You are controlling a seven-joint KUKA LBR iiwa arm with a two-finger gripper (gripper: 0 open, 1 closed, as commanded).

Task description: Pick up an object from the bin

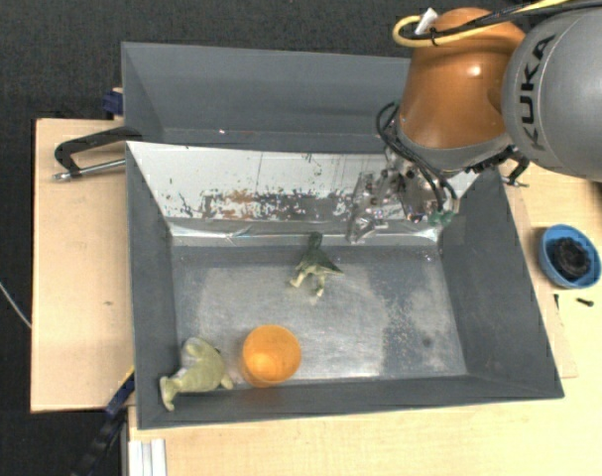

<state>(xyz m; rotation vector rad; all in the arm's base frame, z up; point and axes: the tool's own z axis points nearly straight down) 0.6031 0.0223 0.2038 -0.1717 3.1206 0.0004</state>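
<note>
Pick not done: tool [378,209] at back wall of bin [147,296], right side, width can't tell, nothing seen held; small green dinosaur [315,266] nearest, mid-bin, orange cup [271,355] and pale toy animal [196,370] front-left corner.

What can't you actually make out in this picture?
All in the camera view:
- Small green figure mid-bin: too small to tell what animal it is.
- Pale green toy, front left corner: blurred, kind unclear.
- Gripper: its outline merges with the speckled back wall.
- Back right corner of the bin: hidden by the arm's orange cover.
</note>
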